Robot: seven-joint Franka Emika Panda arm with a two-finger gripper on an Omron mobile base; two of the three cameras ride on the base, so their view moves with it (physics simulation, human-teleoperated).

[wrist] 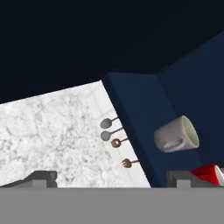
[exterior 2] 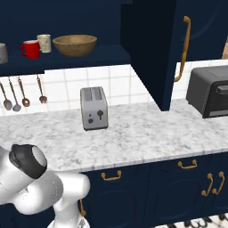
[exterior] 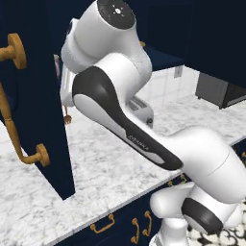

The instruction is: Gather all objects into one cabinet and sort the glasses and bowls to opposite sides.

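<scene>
Cabinet door [exterior 2: 153,49] stands swung open, edge toward the right base camera, its long curved brass handle [exterior 2: 184,49] on the right face. The other door [exterior: 36,96] fills the left side of the left base view.

On the open navy shelf [exterior 2: 67,59], seen from the right base camera, left to right: grey cup [exterior 2: 2,53] at the picture's left edge, red cup [exterior 2: 30,49], cream cup [exterior 2: 44,43] just beside and slightly behind the red one, then the wooden bowl [exterior 2: 75,45] to the right, apart from the cups. All stand upright.

In the hand view, which is rolled to one side, the grey cup [wrist: 177,135] appears tipped sideways against the navy interior, with the red cup [wrist: 211,173] at the lower right, partly behind a finger tip.

Gripper [wrist: 111,180]: jaws wide apart, nothing between them; the two tips sit at the far left and right of the hand view's bottom.

Toaster [exterior 2: 94,108] stands on the marble counter [exterior 2: 142,133] below the shelf. Four utensils [exterior 2: 22,93] hang on the tiled wall to its left. Dark microwave [exterior 2: 209,91] sits at the counter's right end.
</scene>
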